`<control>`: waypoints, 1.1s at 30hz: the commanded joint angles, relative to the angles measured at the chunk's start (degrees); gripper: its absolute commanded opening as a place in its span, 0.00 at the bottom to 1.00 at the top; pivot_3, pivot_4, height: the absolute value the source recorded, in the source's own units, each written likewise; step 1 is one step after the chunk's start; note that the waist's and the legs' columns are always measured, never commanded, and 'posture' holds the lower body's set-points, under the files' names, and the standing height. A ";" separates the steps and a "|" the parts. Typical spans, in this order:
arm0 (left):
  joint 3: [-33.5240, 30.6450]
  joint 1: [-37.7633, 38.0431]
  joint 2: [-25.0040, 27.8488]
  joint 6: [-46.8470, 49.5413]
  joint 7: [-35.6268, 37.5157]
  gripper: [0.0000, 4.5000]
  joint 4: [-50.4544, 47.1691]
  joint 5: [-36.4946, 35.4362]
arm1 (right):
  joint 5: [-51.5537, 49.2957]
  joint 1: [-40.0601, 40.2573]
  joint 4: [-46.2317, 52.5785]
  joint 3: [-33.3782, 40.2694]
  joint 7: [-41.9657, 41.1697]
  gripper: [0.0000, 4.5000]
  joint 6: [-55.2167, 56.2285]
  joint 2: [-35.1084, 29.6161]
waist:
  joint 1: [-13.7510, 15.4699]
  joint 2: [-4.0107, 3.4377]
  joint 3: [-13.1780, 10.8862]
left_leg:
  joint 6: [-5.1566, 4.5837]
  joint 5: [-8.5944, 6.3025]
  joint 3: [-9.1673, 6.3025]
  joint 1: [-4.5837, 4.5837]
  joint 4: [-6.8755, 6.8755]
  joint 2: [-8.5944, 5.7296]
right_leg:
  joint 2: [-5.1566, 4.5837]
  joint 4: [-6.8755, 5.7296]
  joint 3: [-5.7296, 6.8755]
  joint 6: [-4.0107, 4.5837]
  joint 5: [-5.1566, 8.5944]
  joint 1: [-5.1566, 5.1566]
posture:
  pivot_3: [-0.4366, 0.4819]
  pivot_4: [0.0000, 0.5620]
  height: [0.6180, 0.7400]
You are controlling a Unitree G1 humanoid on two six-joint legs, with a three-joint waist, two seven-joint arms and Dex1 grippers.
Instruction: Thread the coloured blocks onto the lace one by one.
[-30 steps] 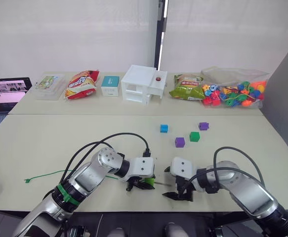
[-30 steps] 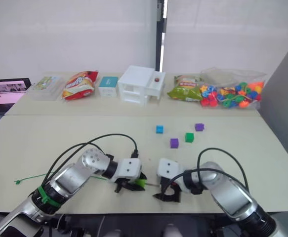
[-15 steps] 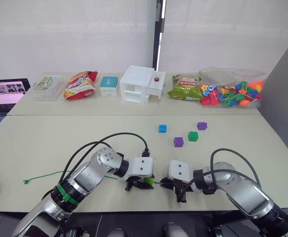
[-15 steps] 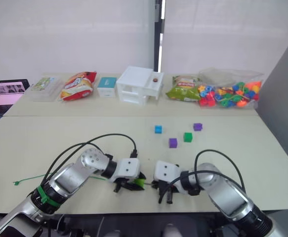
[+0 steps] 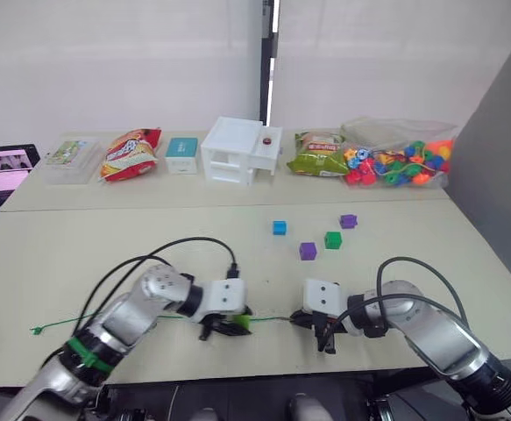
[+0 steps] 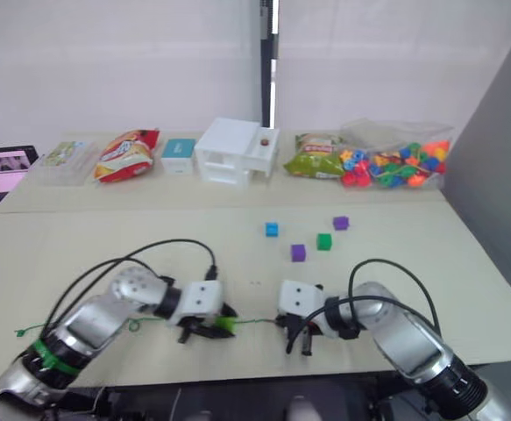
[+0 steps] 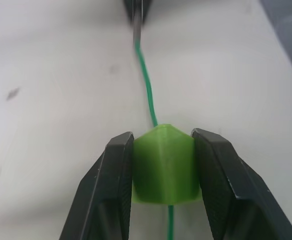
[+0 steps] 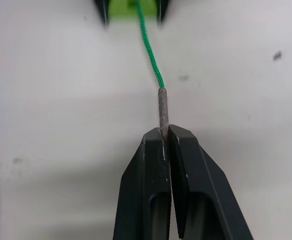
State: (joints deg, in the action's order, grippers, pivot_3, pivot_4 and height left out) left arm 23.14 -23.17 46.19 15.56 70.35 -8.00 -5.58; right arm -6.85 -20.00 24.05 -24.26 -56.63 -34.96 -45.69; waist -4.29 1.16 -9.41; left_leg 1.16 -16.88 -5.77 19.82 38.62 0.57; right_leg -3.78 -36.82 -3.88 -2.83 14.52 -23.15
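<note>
My left gripper (image 7: 163,137) is shut on a light green block (image 7: 163,167), low over the table near its front edge. The green lace (image 7: 147,85) runs through this block. From there it stretches to my right gripper (image 8: 166,134), which is shut on the lace's silvery tip (image 8: 162,107). Behind the left gripper (image 5: 229,326) the lace (image 5: 106,321) trails left to its small stopper (image 5: 36,331). The right gripper (image 5: 323,337) sits just right of the block. A blue block (image 5: 279,227), a purple block (image 5: 307,251), a dark green block (image 5: 332,239) and a second purple one (image 5: 348,221) lie loose mid-table.
Along the back stand a clear box (image 5: 68,154), a red snack bag (image 5: 128,151), a teal box (image 5: 181,154), a white drawer unit (image 5: 237,149), a green snack bag (image 5: 318,151) and a bag of beads (image 5: 395,162). A laptop (image 5: 1,171) sits far left.
My right gripper went from open to shut on the lace tip and drew it right, so more lace shows between block and tip. The camera view has shifted.
</note>
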 commanded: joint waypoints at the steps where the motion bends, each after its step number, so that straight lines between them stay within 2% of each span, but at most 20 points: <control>1: -5.47 7.15 12.14 -4.90 2.65 0.29 11.52 3.16 | 0.21 -1.97 0.99 0.75 -1.20 0.00 -0.13 -0.24 | -0.33 0.00 0.00 | -0.02 -0.01 0.11 -0.10 -0.06 0.24 | 0.24 0.00 -0.08 0.14 -0.01 0.00 | 0.48 0.27 1.00; 4: -9.17 10.50 18.32 -10.34 5.55 0.29 16.89 2.09 | 0.33 -2.74 0.41 0.41 -1.53 0.00 0.25 0.31 | -0.53 -0.08 0.00 | -0.05 -0.03 0.15 -0.63 -0.67 0.40 | 0.40 -0.23 -0.08 0.52 0.22 0.06 | 0.48 0.27 1.00; 9: -13.43 12.99 24.15 -24.88 9.61 0.29 31.86 2.59 | 0.71 -3.43 -0.56 0.05 -2.11 0.00 1.22 0.73 | -0.71 -0.50 -0.01 | -0.08 -0.04 0.13 -0.71 -0.87 0.56 | 0.60 -0.50 -0.04 0.94 0.44 -0.12 | 0.48 0.27 1.00; 15: -15.65 10.25 25.94 -35.51 10.91 0.29 46.69 3.63 | 1.36 -4.04 -1.31 -0.24 -3.09 0.00 1.84 1.59 | -1.00 -0.54 -0.03 | -0.13 -0.07 0.16 -0.53 -0.86 0.52 | 0.57 -0.62 -0.05 0.97 0.45 -0.38 | 0.48 0.27 1.00; 19: -16.18 8.01 24.72 -39.10 12.07 0.29 49.92 3.08 | 1.70 -4.29 -1.76 -0.45 -3.49 0.00 1.98 2.17 | -0.91 -0.55 -0.03 | -0.12 -0.06 0.18 -0.41 -0.85 0.47 | 0.52 -0.88 -0.05 0.97 0.46 -0.65 | 0.48 0.27 1.00; 22: -17.79 6.33 22.90 -38.21 13.07 0.29 48.51 0.21 | 1.86 -4.55 -1.80 -0.77 -3.73 0.00 1.87 2.67 | -0.87 -0.55 -0.04 | -0.11 -0.05 0.19 -0.07 -0.76 0.43 | 0.49 -1.06 -0.07 0.98 0.45 -1.03 | 0.48 0.27 1.00; 24: -18.64 5.23 22.37 -33.92 15.61 0.51 45.79 -2.06 | 1.87 -4.71 -1.76 -0.93 -3.84 0.00 1.75 2.95 | -0.47 -0.55 -0.04 | -0.11 -0.05 0.18 -0.06 -0.75 0.39 | 0.44 -1.21 -0.07 0.98 0.45 -1.06 | 0.48 0.27 1.00; 30: -21.77 4.26 23.75 -22.41 19.06 0.95 33.34 -6.93 | 1.68 -5.16 -1.40 -1.37 -4.00 0.00 1.24 3.83 | 0.83 -0.18 -0.21 | -0.09 -0.04 0.09 0.29 -0.55 0.40 | 0.43 -1.18 -0.01 0.98 0.45 -1.17 | 0.48 0.27 1.00; 31: -22.18 3.60 24.36 -19.37 19.83 0.99 30.57 -7.87 | 1.64 -5.39 -1.30 -1.51 -4.02 0.00 1.04 4.07 | 0.89 -0.13 -0.24 | -0.08 -0.04 0.04 0.38 -0.49 0.40 | 0.43 -1.18 0.03 0.97 0.45 -1.21 | 0.48 0.27 1.00; 33: -22.92 2.46 25.37 -13.17 21.24 0.99 24.86 -10.12 | 1.53 -5.96 -0.94 -1.85 -4.12 0.00 0.41 4.71 | 0.94 0.03 -0.34 | -0.08 -0.04 0.00 0.42 -0.39 0.39 | 0.43 -1.19 0.05 0.97 0.45 -1.21 | 0.48 0.27 1.00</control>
State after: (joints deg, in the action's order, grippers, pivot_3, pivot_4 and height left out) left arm 2.89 -19.24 69.47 -1.83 90.26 21.16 -13.05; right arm -5.10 -24.80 21.21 -26.33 -60.68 -34.39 -41.21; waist -3.36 1.18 -9.75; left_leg 1.07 -16.92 -5.78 20.27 38.24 0.96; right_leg -3.35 -37.99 -3.82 -1.86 14.97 -24.36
